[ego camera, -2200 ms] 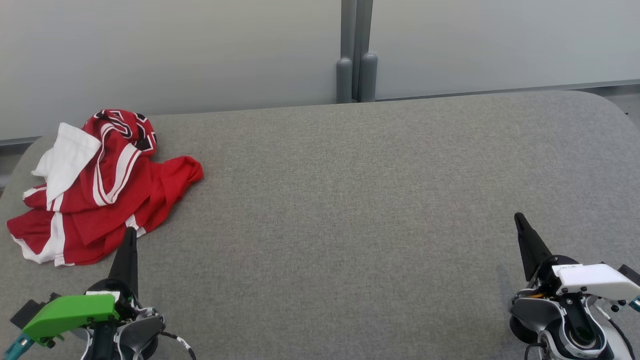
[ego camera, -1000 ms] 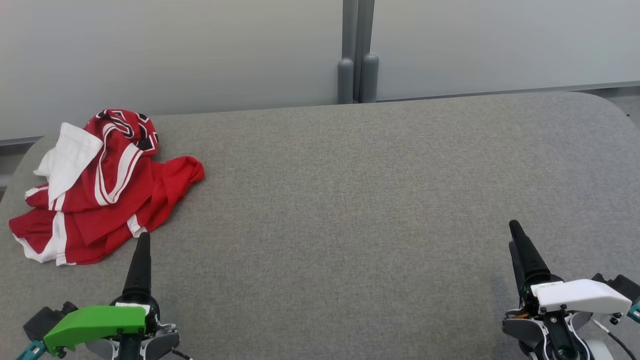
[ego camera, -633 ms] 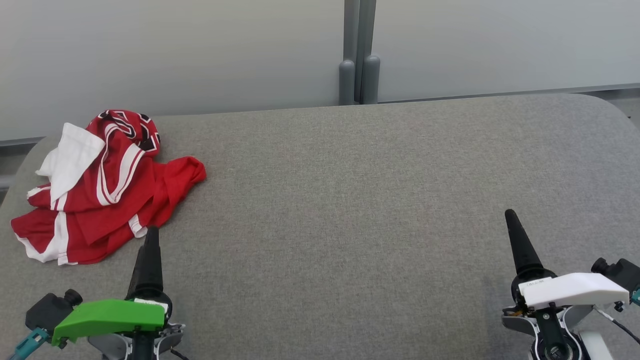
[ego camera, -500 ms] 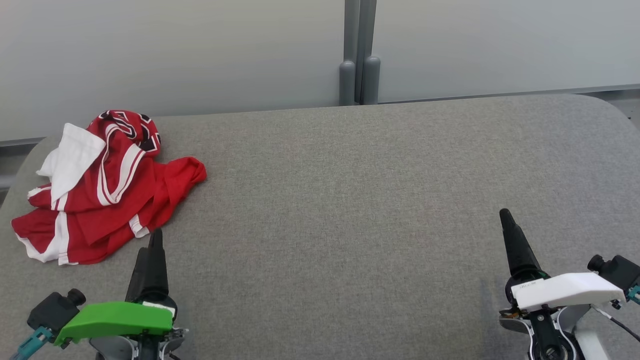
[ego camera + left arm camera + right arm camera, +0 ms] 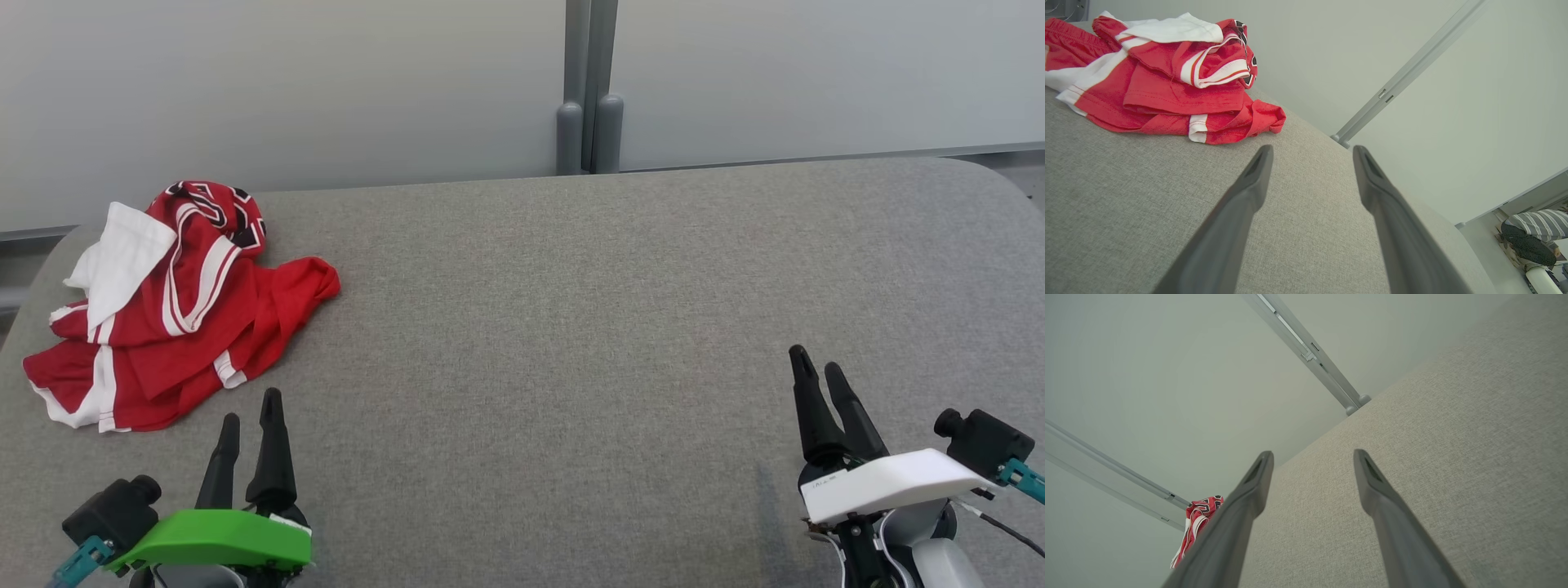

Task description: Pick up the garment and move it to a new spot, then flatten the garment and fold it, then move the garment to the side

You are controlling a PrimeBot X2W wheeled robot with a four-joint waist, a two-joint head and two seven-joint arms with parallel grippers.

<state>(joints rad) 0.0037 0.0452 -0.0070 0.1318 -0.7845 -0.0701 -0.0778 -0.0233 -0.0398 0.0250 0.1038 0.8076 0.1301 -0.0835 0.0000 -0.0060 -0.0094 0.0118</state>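
A crumpled red garment (image 5: 175, 314) with white stripes and a white panel lies bunched at the far left of the grey table (image 5: 571, 327). In the left wrist view the garment (image 5: 1167, 85) sits up and to the left of the fingers. My left gripper (image 5: 249, 412) hovers open near the table's front edge, just in front of the garment's near hem and apart from it, with nothing between its fingers (image 5: 1249, 192). My right gripper (image 5: 819, 366) stands open and empty at the lower right, far from the cloth. In the right wrist view the garment (image 5: 1196, 526) shows small and distant.
A pale wall with a grey vertical post (image 5: 589, 90) backs the table. The table's rounded corners lie at the far left and far right. A person in a striped top (image 5: 1535, 237) bends over at the edge of the left wrist view.
Both grippers have rolled, so two fingers of each now show instead of one. The left gripper has drifted right and back toward me; the right has shifted left. The garment has not moved.
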